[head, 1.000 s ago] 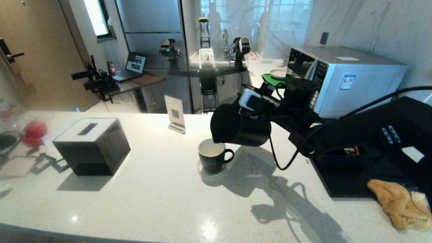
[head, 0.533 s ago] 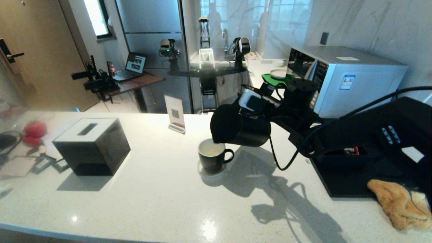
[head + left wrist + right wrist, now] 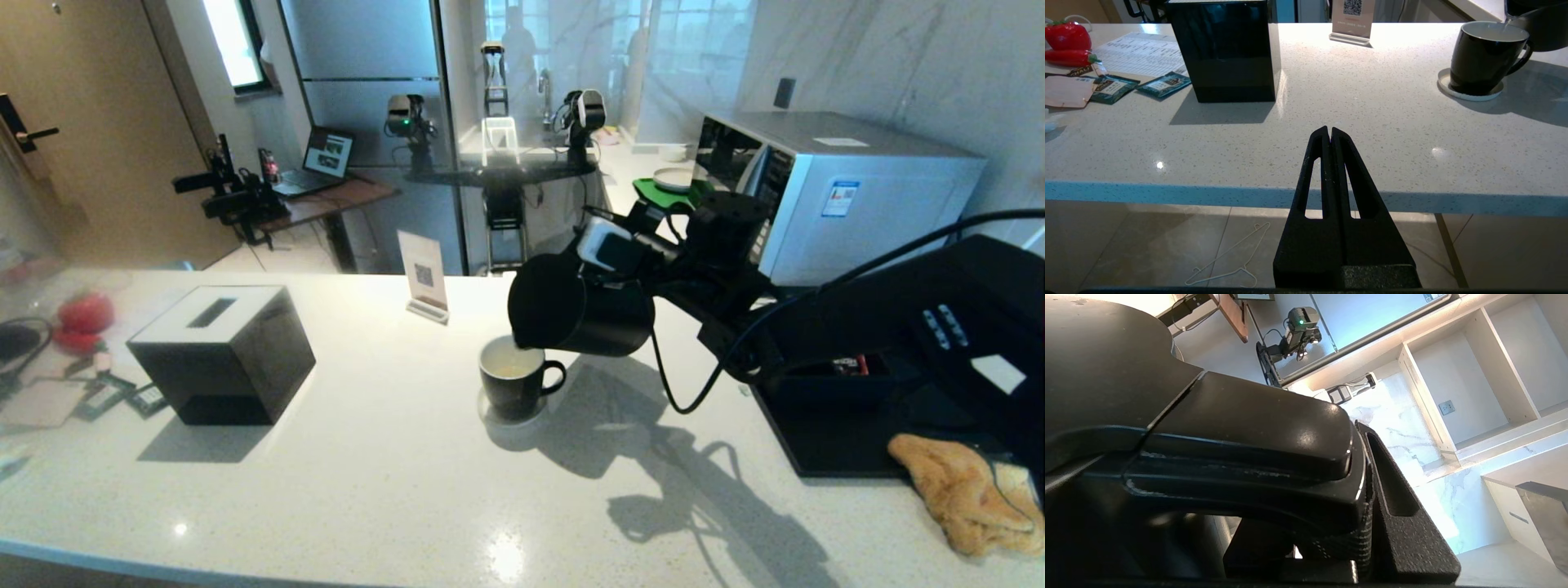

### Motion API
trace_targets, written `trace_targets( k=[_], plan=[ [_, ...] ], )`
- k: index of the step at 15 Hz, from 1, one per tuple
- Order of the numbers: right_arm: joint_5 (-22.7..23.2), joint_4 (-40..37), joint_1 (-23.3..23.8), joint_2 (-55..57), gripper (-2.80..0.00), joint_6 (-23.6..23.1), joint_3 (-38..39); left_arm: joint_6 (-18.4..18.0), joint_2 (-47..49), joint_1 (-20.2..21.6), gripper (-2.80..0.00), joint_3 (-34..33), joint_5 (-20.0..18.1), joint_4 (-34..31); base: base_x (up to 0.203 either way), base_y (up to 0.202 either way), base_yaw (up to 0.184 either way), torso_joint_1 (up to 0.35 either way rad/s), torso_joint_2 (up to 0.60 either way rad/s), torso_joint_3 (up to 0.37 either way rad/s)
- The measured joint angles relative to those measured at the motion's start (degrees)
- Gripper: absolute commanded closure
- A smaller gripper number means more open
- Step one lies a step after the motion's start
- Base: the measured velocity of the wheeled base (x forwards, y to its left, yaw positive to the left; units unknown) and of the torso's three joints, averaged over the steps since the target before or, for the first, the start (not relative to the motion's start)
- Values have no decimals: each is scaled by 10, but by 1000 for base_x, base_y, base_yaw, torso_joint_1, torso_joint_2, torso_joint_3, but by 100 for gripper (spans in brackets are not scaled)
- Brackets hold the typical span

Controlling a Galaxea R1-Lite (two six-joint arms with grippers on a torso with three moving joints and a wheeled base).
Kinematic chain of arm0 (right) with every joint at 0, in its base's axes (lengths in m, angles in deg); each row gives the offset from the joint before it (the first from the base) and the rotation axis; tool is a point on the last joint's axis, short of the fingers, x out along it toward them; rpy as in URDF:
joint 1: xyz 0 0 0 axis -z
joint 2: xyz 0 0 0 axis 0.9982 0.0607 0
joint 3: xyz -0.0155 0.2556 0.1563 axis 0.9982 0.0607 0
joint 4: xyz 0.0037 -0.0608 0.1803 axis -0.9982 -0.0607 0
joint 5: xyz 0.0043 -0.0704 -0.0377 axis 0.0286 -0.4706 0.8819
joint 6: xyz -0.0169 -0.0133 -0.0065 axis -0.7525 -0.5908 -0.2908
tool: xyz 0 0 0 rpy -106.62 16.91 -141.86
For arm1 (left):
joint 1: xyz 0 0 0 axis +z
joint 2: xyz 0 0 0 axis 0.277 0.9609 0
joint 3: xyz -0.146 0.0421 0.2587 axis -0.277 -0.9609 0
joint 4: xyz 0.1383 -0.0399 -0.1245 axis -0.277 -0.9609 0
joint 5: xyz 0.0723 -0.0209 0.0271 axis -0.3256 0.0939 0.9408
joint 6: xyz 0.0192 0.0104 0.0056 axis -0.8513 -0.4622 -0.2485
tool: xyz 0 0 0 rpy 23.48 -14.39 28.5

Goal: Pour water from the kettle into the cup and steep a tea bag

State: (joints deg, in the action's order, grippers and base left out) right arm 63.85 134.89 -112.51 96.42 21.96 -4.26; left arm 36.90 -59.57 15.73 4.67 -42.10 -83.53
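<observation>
Near the middle of the white countertop (image 3: 367,490), toward its far edge, the right gripper (image 3: 633,265) clamps the handle of the kettle (image 3: 580,310), tipped with its spout over the cup (image 3: 513,380), which stands on a coaster (image 3: 1470,92). The left gripper (image 3: 1329,132), fingers pressed together, hangs parked off the counter's near edge.

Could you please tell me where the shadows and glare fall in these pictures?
Head view: the tilted matte black kettle and right arm throw a dark shadow on the speckled white counter toward the camera; glare spots gleam at its near edge. Left wrist view: the glossy black box mirrors light onto the counter.
</observation>
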Motion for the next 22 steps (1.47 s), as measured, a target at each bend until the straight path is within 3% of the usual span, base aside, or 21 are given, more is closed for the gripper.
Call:
trace_targets(
  k=[22],
  plan=[
    [-8,-10,10,-8,0,35,0,0,0,0,0,0,-1,0,0,0,0,0,0,0]
  ],
)
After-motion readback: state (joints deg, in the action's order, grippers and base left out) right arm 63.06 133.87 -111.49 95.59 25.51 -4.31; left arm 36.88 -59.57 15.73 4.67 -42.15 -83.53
